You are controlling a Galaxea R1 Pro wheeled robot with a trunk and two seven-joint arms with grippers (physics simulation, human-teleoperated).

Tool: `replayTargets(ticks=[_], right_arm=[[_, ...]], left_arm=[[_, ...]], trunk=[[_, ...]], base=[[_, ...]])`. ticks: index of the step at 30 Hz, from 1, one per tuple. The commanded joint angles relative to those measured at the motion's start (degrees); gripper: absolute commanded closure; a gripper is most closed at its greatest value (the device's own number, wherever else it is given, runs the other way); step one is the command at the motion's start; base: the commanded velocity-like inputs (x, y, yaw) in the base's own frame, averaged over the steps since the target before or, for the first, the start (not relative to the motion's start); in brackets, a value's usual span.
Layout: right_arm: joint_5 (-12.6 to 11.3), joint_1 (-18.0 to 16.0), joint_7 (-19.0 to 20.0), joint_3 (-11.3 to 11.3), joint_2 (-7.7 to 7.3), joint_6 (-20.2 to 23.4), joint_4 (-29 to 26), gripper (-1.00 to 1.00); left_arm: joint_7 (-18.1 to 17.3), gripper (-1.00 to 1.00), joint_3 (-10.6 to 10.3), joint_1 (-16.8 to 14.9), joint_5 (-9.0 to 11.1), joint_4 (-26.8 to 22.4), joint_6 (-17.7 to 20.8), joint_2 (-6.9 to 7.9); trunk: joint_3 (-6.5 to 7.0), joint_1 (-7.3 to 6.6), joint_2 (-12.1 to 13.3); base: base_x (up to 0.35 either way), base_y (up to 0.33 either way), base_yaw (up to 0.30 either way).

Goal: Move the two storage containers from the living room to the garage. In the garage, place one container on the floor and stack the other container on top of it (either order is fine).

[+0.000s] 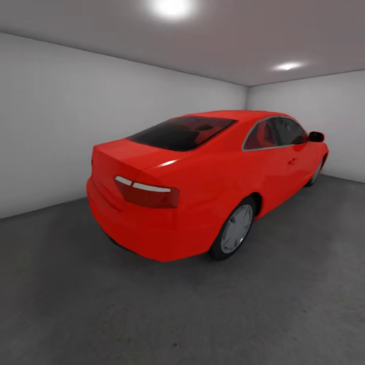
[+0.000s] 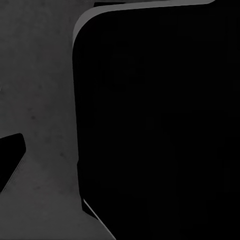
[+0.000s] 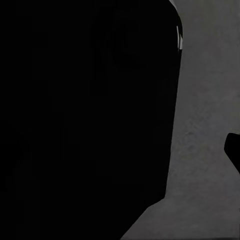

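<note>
I am in the garage, whose dark grey floor spreads out ahead of me. The two storage containers are out of view. In the left wrist view one dark fingertip of my left gripper pokes in over the floor, beside a large black part of my own body. The right wrist view shows the same: one dark fingertip, the floor and my black body. Nothing is seen held by either gripper.
A red coupe car stands ahead, tail toward me, its rear wheel close by. White-grey walls close the room at the left and back. Bare floor lies before and to the right of the car.
</note>
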Motion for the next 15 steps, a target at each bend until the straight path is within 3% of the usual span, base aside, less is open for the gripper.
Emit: replayTargets(ticks=[1,15], right_arm=[[0.1,0.0,0.0,0.0,-0.05,0.0,0.0,-1.0],[0.0,0.0,0.0,0.1,-0.29,-1.8,0.0,-1.0]], left_arm=[[0.0,-1.0,0.0,0.0,0.0,0.0,-0.1,0.01],[0.0,-1.0,0.0,0.0,0.0,0.0,-0.1,0.02]], trunk=[[-0.05,0.0,0.0],[-0.05,0.0,0.0]], base=[[0.0,0.0,-0.286],[0.0,0.0,-0.286]])
